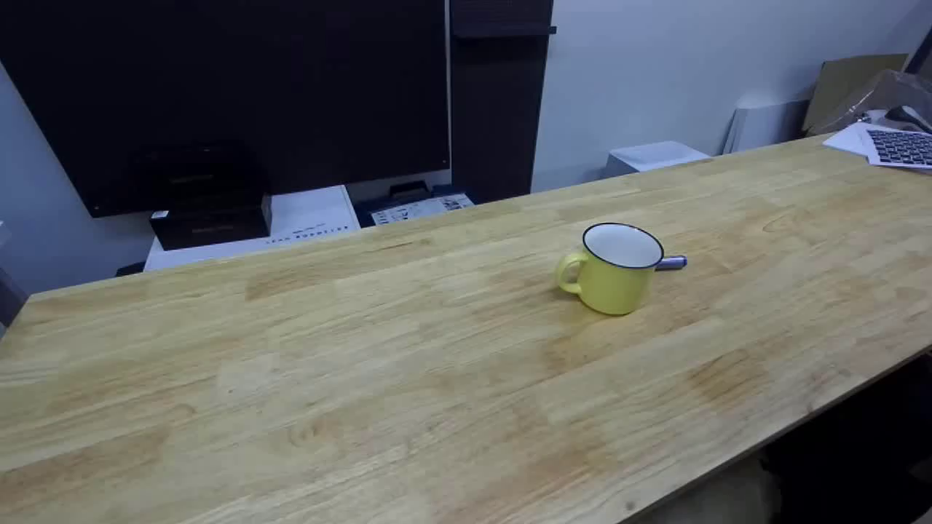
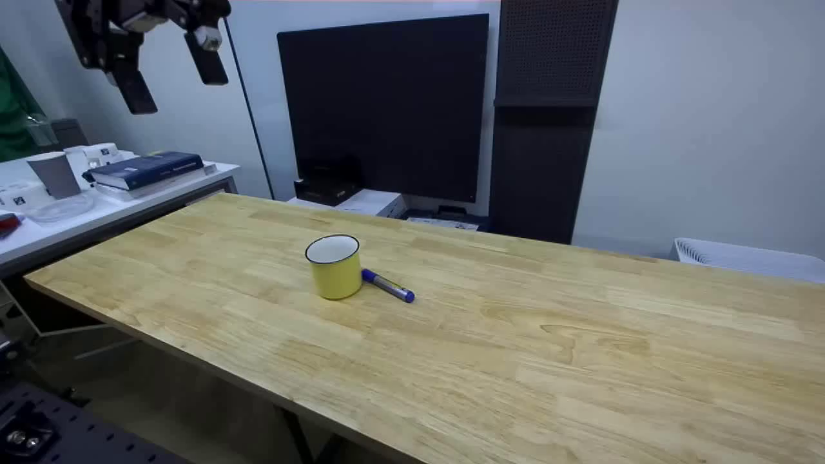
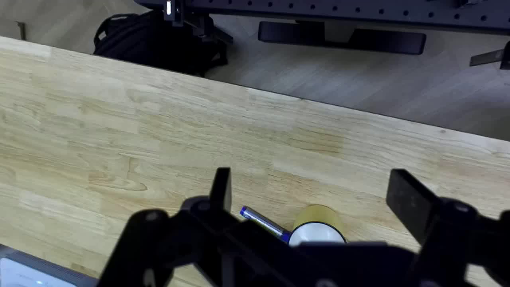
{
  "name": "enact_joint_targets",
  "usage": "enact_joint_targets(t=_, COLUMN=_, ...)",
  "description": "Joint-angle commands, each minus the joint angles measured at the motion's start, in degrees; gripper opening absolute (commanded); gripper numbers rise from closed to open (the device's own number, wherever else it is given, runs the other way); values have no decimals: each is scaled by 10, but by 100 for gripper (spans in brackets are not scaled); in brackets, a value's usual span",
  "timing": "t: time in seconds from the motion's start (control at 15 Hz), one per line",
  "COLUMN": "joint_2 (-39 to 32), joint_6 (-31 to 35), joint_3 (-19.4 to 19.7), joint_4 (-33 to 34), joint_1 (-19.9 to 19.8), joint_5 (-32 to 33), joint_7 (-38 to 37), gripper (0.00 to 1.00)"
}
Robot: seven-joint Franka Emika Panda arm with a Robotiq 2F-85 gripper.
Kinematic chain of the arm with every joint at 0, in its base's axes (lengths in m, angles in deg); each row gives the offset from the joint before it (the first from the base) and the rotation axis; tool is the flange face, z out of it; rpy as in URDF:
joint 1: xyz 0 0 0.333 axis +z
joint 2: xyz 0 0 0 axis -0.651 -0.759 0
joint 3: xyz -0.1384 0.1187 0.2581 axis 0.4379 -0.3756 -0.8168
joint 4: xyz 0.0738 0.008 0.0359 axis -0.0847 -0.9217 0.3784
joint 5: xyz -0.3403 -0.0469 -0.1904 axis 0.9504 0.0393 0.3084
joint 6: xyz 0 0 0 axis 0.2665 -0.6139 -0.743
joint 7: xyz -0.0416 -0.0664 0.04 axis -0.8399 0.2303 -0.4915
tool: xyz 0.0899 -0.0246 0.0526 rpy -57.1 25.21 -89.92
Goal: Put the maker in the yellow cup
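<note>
The yellow cup stands upright on the wooden table in both exterior views (image 1: 615,290) (image 2: 338,278); its dark rim and pale inside show. The maker, a slim blue and silver marker pen (image 2: 388,286) (image 1: 671,263), lies on the table close beside the cup. In an exterior view it is mostly hidden behind the cup. My gripper (image 2: 179,95) is open and empty, high above the table. In the wrist view the fingers (image 3: 310,172) stand wide apart; the pen (image 3: 261,221) and cup (image 3: 318,215) show below, partly hidden by the gripper body.
The wooden table (image 2: 580,361) has a long front edge. A white side table holds a dark blue book (image 2: 145,173) and a grey cup (image 2: 55,174). A keyboard (image 1: 901,148) lies at the table's far end. Boxes (image 1: 211,225) stand behind the table.
</note>
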Motion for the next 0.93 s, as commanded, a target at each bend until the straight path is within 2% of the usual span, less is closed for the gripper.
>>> enact_joint_targets(t=0.0, joint_2=-1, joint_6=-2, joint_3=9, joint_4=1, joint_1=9, joint_5=5, joint_7=-5, gripper=100)
enact_joint_targets(t=0.73, joint_2=-1, joint_6=-2, joint_3=9, joint_4=1, joint_1=9, joint_5=5, joint_7=-5, gripper=100)
enact_joint_targets(t=0.87, joint_2=-17, joint_6=29, joint_3=19, joint_4=0, joint_1=9, joint_5=15, joint_7=17, gripper=100)
